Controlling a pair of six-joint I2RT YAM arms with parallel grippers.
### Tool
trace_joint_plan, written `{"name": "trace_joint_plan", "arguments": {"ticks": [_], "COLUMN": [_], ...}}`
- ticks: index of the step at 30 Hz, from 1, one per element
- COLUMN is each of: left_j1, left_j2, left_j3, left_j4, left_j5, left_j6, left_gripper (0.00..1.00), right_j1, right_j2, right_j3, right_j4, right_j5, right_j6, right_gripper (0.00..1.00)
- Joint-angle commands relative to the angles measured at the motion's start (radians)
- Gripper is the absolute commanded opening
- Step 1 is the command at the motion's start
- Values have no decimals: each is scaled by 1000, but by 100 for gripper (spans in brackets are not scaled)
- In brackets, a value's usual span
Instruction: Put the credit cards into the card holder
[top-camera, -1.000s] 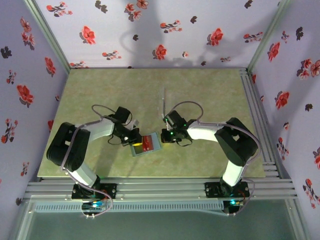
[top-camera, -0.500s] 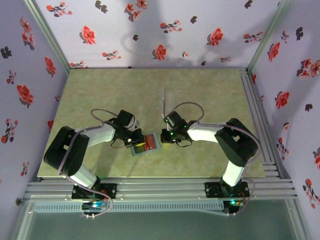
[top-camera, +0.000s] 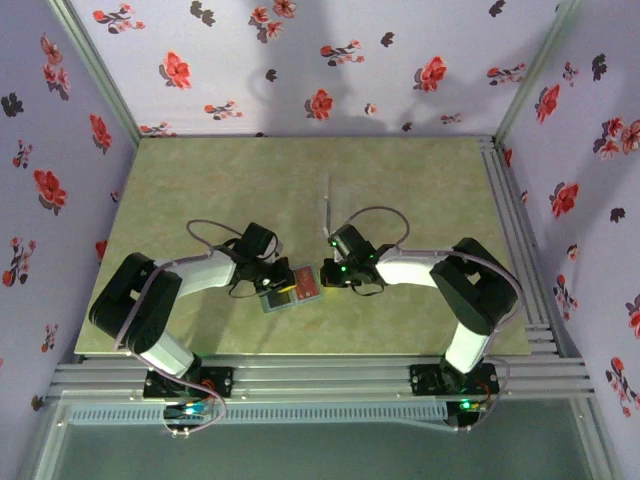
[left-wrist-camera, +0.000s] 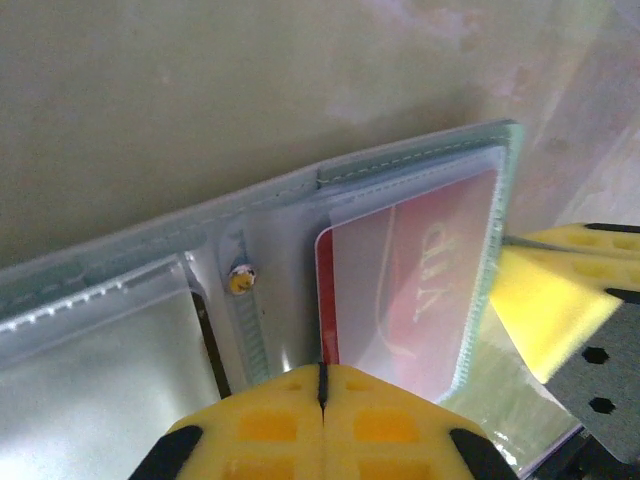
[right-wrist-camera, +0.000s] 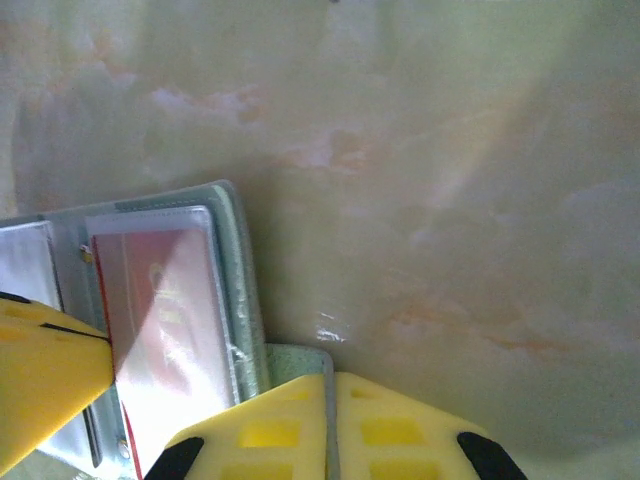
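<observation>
Pressing shut with nothing visibly pinched between them, the left jaws sit over the middle of the open card holder (left-wrist-camera: 280, 205). A red card (left-wrist-camera: 410, 290) lies under a clear sleeve directly ahead, its long axis running straight away from them. The right jaws, likewise closed, touch the holder's right edge on the table (top-camera: 300, 190), leaving the holder braced between the two arms and the left one apparently better placed to push the card home. The card's near end is covered by the left jaws, so whether it is fully seated, or whether other cards fill the cloudy sleeves, cannot be told.
</observation>
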Motion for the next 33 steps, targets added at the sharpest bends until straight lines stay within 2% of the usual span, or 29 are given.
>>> {"name": "trace_joint_plan", "arguments": {"ticks": [1, 4, 6, 14, 19, 23, 27, 33], "left_j1": [-15, -15, -14, 1, 24, 57, 101, 179], "left_j2": [24, 16, 19, -43, -99, -159, -215, -279], "left_j3": [16, 12, 27, 62, 68, 71, 49, -11], "left_j4": [23, 10, -24, -128, -174, -250, -289, -316], "left_j5": [12, 1, 3, -18, -31, -57, -71, -71], "left_j6": [-19, -9, 4, 49, 71, 103, 133, 159], "left_gripper": [6, 18, 23, 28, 29, 29, 31, 34], "right_j1": [43, 43, 44, 41, 41, 43, 52, 95], "right_j2": [-12, -40, -59, -159, -197, -186, -187, -171], "right_j3": [-23, -23, -19, -1, 29, 73, 85, 105], "right_j4": [-22, -73, -125, -265, -313, -317, -291, -257], "right_j5": [-38, 11, 64, 159, 139, 51, 14, 3], "right_j6": [3, -13, -27, -82, -97, -56, -25, 6], "right_gripper": [0, 1, 7, 16, 34, 43, 48, 50]}}
